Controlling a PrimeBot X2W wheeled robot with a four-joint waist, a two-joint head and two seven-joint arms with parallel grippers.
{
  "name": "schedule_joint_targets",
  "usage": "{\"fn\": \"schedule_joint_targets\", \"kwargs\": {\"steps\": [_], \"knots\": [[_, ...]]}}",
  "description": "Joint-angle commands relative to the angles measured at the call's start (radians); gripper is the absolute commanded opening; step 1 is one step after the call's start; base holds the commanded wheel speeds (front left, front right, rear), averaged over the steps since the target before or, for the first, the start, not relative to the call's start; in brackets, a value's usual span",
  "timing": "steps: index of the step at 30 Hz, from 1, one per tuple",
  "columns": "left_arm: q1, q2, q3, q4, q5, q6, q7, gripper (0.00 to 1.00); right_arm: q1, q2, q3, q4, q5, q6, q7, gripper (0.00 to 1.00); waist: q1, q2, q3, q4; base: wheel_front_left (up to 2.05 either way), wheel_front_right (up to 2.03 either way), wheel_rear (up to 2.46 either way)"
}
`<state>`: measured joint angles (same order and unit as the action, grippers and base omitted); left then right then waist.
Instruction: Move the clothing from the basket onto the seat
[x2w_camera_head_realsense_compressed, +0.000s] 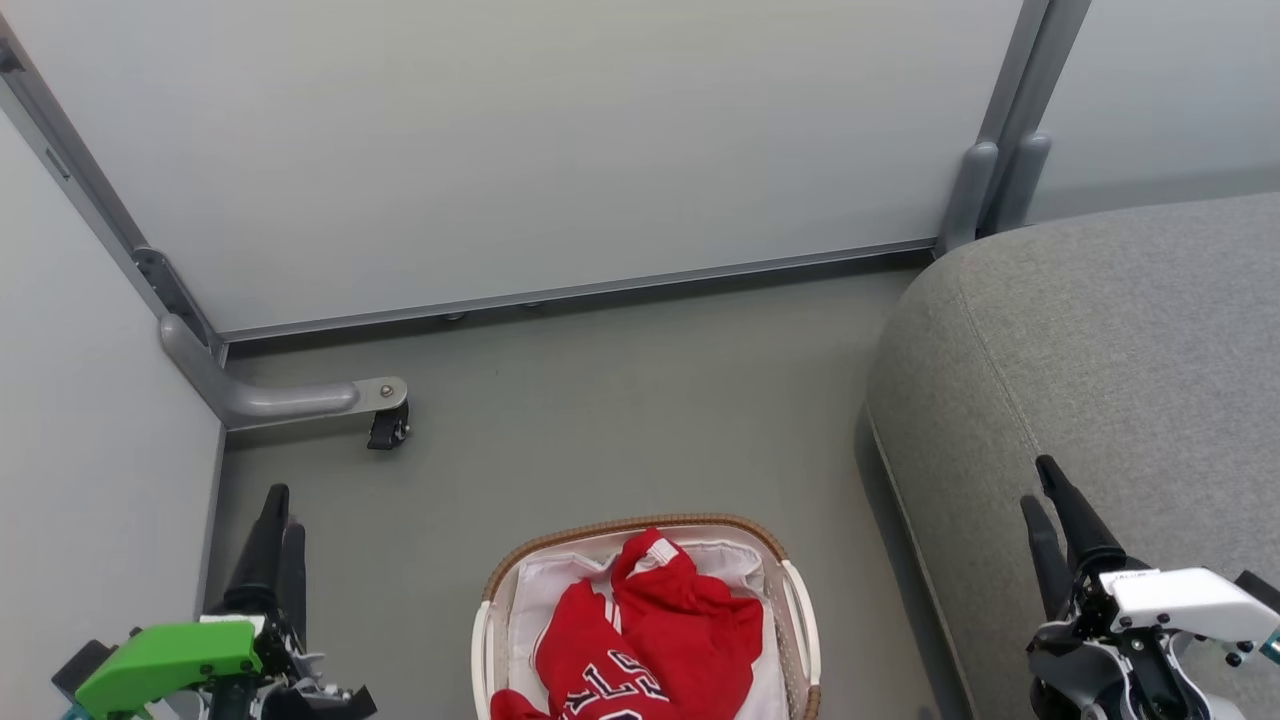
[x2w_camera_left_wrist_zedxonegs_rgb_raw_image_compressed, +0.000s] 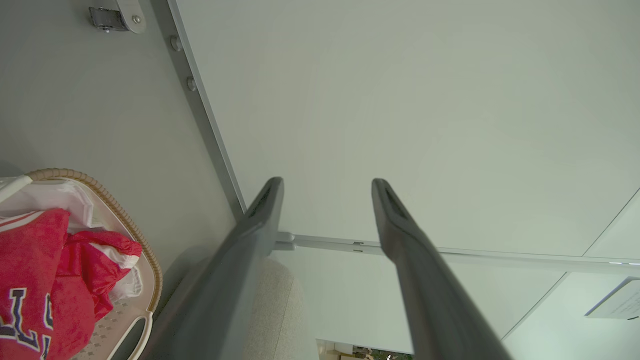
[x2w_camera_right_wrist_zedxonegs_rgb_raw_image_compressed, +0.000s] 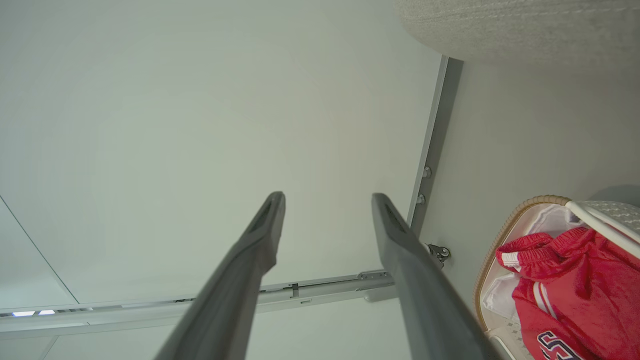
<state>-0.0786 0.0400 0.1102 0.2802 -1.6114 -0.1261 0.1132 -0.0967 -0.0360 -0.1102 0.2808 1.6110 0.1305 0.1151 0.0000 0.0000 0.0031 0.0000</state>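
The fingers of the left gripper (x2w_camera_head_realsense_compressed: 283, 508) are standing apart with a clear gap between them and are holding nothing, as the left wrist view shows. The fingers of the right gripper (x2w_camera_head_realsense_compressed: 1037, 482) are spread in the same way and are likewise gripping nothing. Both pairs are pointing toward the far wall, the left at the near left above the floor (x2w_camera_head_realsense_compressed: 600, 420) and the right at the near right over the near part of the seat (x2w_camera_head_realsense_compressed: 1100, 350). Between them, the clothing (x2w_camera_head_realsense_compressed: 660, 630) is lying bunched in the basket (x2w_camera_head_realsense_compressed: 560, 533), which is sitting on the floor just left of the seat. The red fabric is heaping over the white liner (x2w_camera_head_realsense_compressed: 545, 590), and the lettered jersey is lying toward the near edge. Neither gripper is touching the cloth, so the robot appears to be starting the first step, the reach for a garment, with nothing yet resting on the seat. The next move is probably calling for one arm, likely the right since it is nearer the seat, to swing inward and dip into the basket. The open fingers would then need to close on a raised red fold rather than the liner, lift it clear of the woven rim, and carry it right onto the cushion.
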Motion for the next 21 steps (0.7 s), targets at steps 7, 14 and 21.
{"fn": "schedule_joint_targets", "kwargs": {"steps": [7,14,21], "knots": [[0.000,0.002,-0.046,-0.010,0.014,0.000,-0.037,1.00,0.008,-0.003,0.017,-0.004,-0.010,0.000,-0.037,1.00,0.0000,0.0000,0.000,0.000,0.00,0.00,0.00],[0.002,0.003,-0.082,-0.015,0.058,-0.001,-0.075,1.00,0.014,-0.004,0.017,0.003,-0.049,0.000,-0.075,1.00,0.0000,0.0000,-0.001,0.000,0.00,0.00,0.00],[-0.002,0.004,-0.100,-0.032,0.134,-0.001,-0.104,1.00,0.014,-0.006,0.004,-0.017,-0.153,0.000,-0.105,1.00,0.0000,0.0000,-0.002,0.000,0.00,0.00,0.00]]}}
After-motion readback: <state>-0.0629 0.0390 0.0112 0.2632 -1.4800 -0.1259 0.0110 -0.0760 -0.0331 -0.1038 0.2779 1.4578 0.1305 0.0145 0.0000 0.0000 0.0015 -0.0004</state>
